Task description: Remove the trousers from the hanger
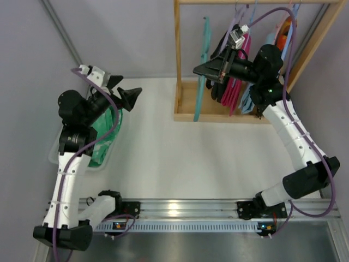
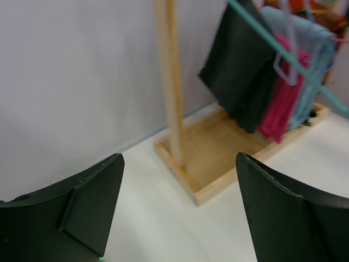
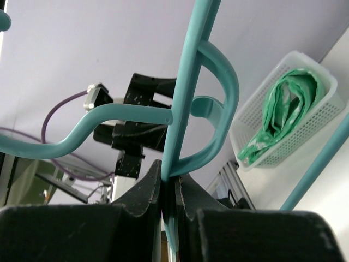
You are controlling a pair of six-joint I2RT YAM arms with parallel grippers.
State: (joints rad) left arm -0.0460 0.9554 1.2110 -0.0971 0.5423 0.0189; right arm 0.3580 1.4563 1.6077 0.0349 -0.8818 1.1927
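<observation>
My right gripper (image 1: pixel 199 70) is shut on an empty teal hanger (image 1: pixel 203 65) in front of the wooden rack (image 1: pixel 178 54); the wrist view shows the jaws (image 3: pixel 170 183) pinched on the hanger's bar (image 3: pixel 188 82). Black trousers (image 1: pixel 222 52), magenta pink trousers (image 1: pixel 235 87), light blue trousers (image 1: pixel 248 101) and orange patterned trousers (image 1: pixel 283 30) hang on the rack. The mint-green patterned trousers (image 1: pixel 103 131) lie in a white basket (image 1: pixel 54 153) at the left. My left gripper (image 1: pixel 122 91) is open and empty high above the table, its jaws (image 2: pixel 179 158) facing the rack.
The rack's wooden base (image 2: pixel 218 153) and left post (image 2: pixel 172 82) stand at the back of the white table. A grey wall lies behind. The basket (image 3: pixel 322 93) with the green trousers (image 3: pixel 283 109) also shows in the right wrist view.
</observation>
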